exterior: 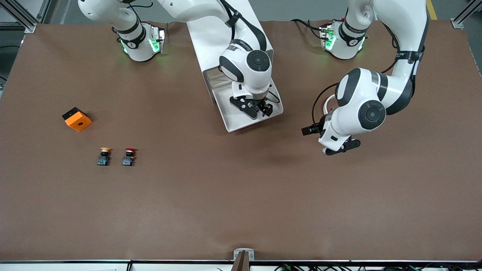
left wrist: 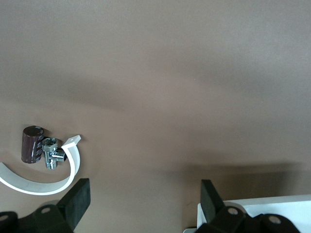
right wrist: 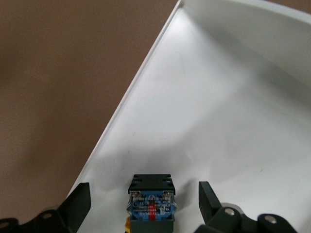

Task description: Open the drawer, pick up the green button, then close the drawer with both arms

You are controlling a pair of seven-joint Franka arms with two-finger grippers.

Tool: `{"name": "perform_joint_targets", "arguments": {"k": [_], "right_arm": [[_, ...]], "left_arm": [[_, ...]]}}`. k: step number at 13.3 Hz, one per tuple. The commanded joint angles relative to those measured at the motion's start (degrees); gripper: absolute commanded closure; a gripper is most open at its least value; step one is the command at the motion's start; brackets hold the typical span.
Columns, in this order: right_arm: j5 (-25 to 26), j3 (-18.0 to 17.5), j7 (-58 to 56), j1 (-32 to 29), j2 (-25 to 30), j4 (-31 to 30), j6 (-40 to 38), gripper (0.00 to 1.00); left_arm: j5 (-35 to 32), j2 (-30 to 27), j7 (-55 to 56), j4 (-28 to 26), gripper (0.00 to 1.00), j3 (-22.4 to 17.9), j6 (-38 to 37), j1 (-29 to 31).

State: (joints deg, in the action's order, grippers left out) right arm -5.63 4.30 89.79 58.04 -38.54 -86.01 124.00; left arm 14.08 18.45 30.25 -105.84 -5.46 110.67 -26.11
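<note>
The drawer point(exterior: 234, 121) is pulled out of the white cabinet point(exterior: 211, 41) at mid-table. My right gripper point(exterior: 256, 107) hangs low inside it, open. In the right wrist view the drawer's white floor point(right wrist: 218, 97) fills much of the frame. A button's dark bluish square base point(right wrist: 150, 201) lies on it between the spread fingers of my right gripper point(right wrist: 144, 194), touching neither. The button's cap is hidden, so I cannot tell its colour. My left gripper point(exterior: 340, 148) is over bare table toward the left arm's end, beside the drawer. It is open and empty in the left wrist view point(left wrist: 144, 191).
A yellow-capped button point(exterior: 104, 156), a red-capped button point(exterior: 129, 156) and an orange block point(exterior: 77, 119) sit toward the right arm's end. The left wrist view shows a dark cylinder point(left wrist: 32, 144), a metal fitting point(left wrist: 52, 154) and a curved white strip point(left wrist: 58, 180) on the table.
</note>
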Motion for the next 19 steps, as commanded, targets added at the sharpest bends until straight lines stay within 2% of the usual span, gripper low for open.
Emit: {"name": "perform_joint_targets", "arguments": {"k": [1, 3, 4, 5, 6, 11, 13, 14, 16, 19], "right_arm": [[0.62, 0.53, 1.53, 0.67, -1.01, 1.72, -0.34, 0.19], [0.53, 0.53, 1.53, 0.76, -1.01, 1.72, -0.51, 0.35], [0.45, 0.53, 1.27, 0.85, -0.92, 1.72, -0.51, 0.49], [0.19, 0.53, 1.44, 0.76, -0.92, 1.72, -0.51, 0.77], [0.1, 0.53, 1.44, 0.76, -0.92, 1.72, -0.51, 1.0], [0.1, 0.53, 1.45, -0.03, -0.57, 2.25, -1.12, 1.0], [-0.26, 0.7, 1.01, -1.16, -0.13, 4.88, -2.7, 1.0], [-0.17, 0.53, 0.74, -2.83, -0.13, 7.15, -6.36, 1.0], [-0.34, 0.44, -2.58, -4.94, -0.04, 12.51, -12.52, 1.0], [-0.34, 0.53, -13.27, -8.54, 3.02, 12.89, -14.22, 1.0]], "left_arm": [[-1.17, -4.29, 0.34, -4.63, 0.0, 0.36, 0.25, 0.01], [-1.17, -4.47, 0.34, -5.34, 0.0, 1.06, 0.34, 0.01], [-1.17, -4.13, 0.86, -5.34, 0.0, 1.15, 0.51, -0.08], [-1.17, -3.86, 1.91, -5.26, 0.0, 1.24, 1.12, -0.86], [-1.25, -3.51, 2.18, -5.26, 0.0, 1.15, 1.13, -1.04], [-1.34, -3.42, 2.27, -5.17, 0.0, 1.15, 2.27, -0.7], [-1.34, -3.07, 2.36, -4.99, 0.0, 1.15, 2.27, -0.87], [-1.34, -2.89, 2.36, -4.99, 0.0, 1.15, 2.97, -0.96], [-1.34, -1.93, 2.71, -5.17, 0.0, 1.15, 4.99, -1.22], [-0.9, -0.35, 5.77, -5.08, 0.0, 1.94, 8.24, -1.66]]}}
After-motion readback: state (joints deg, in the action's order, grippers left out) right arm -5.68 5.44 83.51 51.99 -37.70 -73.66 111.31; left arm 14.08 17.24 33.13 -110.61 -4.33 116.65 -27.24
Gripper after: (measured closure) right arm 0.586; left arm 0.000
